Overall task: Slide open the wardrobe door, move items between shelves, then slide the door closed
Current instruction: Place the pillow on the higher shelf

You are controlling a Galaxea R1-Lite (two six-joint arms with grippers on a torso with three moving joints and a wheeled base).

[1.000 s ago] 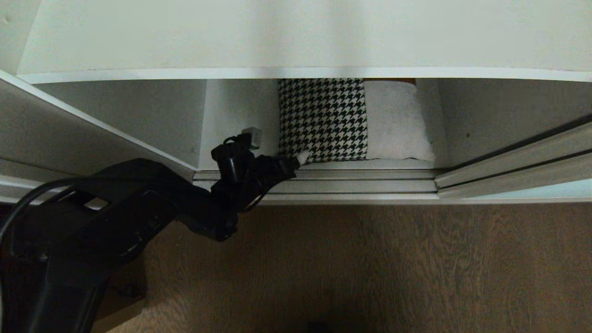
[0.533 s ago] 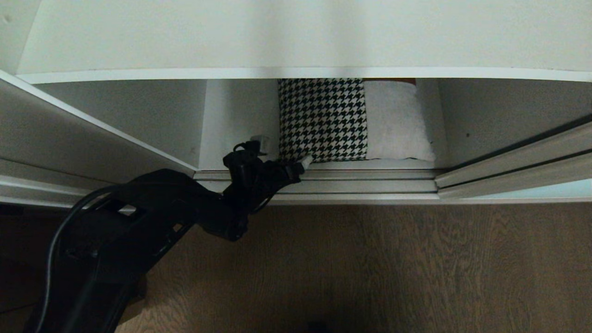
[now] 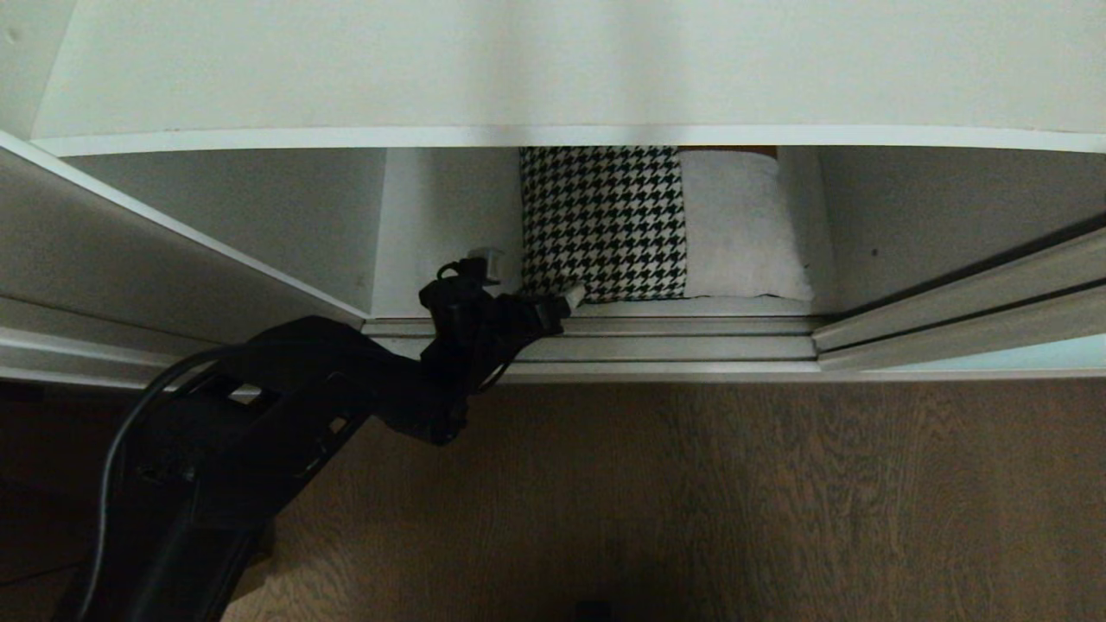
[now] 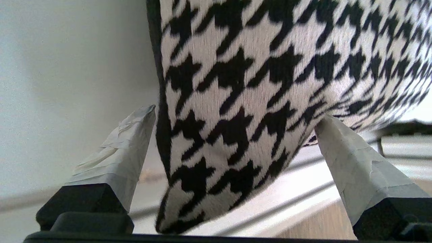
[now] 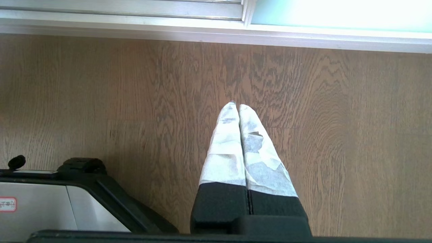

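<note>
The cushion [image 3: 605, 225], houndstooth with a light-grey patch, sits on the lower of the shelves [image 3: 449, 259], under the upper shelf [image 3: 553, 78]. My left gripper [image 3: 531, 278] is open at the cushion's near left corner. In the left wrist view that corner of the cushion [image 4: 256, 84] lies between the taped fingers [image 4: 125, 152] of the left gripper [image 4: 235, 113], with a gap on each side. The sliding wardrobe door [image 3: 994, 354] stands slid to the right, and its aqua glass [image 5: 337, 15] shows in the right wrist view. My right gripper [image 5: 235, 106] hangs shut and empty over the floor.
A ridged silver floor track [image 3: 657, 345] runs along the wardrobe's front. The wooden floor [image 3: 734, 501] lies before it. A white side panel [image 3: 130, 250] slants in at the left, close to my left arm. Part of my base [image 5: 50, 202] shows in the right wrist view.
My left arm has shifted slightly to the right, the open gripper staying at the cushion's near corner. The cushion and the door have not moved.
</note>
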